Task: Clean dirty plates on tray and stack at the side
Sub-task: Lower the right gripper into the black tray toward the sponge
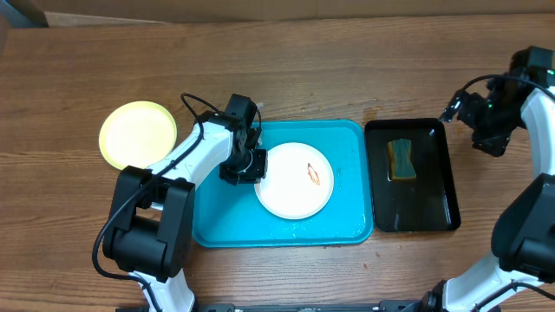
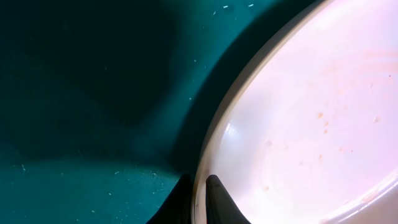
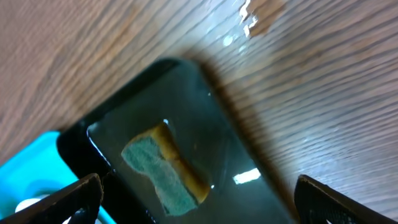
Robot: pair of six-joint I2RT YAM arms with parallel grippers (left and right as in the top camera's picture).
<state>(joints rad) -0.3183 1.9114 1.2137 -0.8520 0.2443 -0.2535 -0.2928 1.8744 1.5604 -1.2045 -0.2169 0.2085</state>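
A white plate with an orange-red smear lies in the turquoise tray. My left gripper is shut on the plate's left rim; in the left wrist view its two dark fingers pinch the rim of the white plate over the tray floor. A pale yellow plate lies on the table left of the tray. A third plate is not in view. My right gripper is open and empty, held above the table right of the black tray; its fingers show wide apart in the right wrist view.
A narrow black tray stands right of the turquoise tray and holds a green and yellow sponge, also in the right wrist view. Bare wooden table lies behind both trays.
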